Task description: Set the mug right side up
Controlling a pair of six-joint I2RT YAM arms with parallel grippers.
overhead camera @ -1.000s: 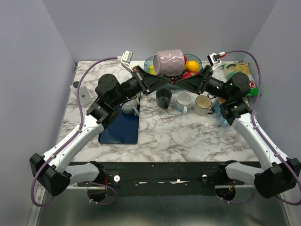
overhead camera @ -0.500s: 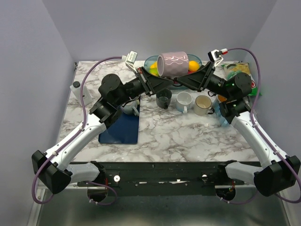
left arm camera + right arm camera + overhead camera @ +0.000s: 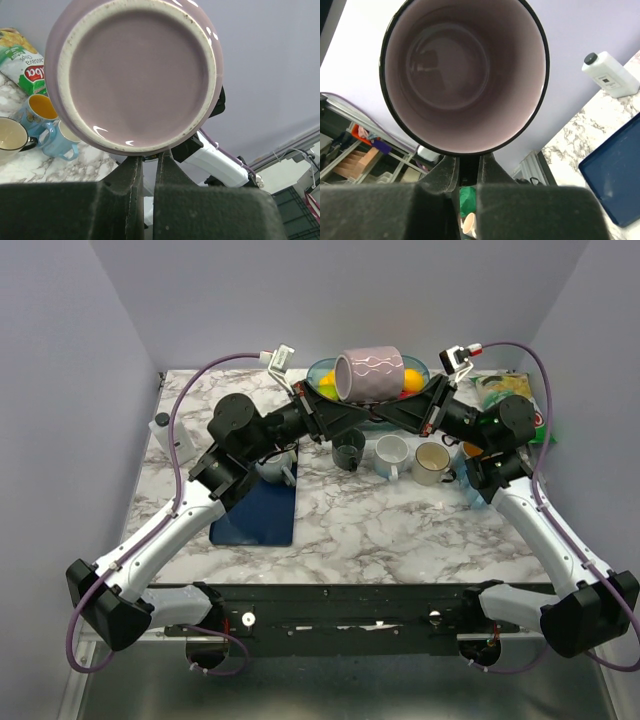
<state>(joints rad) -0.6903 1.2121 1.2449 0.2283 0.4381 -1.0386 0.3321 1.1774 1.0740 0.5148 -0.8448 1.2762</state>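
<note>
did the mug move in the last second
Yes. The mug shifted slightly right across the bowl, now hiding more of the orange.

cups (image 3: 391, 455) crowd under the mug (image 3: 372, 375); near tabletop (image 3: 400, 530) lies open.

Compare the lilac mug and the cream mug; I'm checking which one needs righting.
The lilac ceramic mug lies on its side, lifted off the marble table; the cream ceramic mug stands upright on it. The lilac mug bears white squiggles and looks wider; the cream mug shows no pattern. Both are round mugs.
</note>
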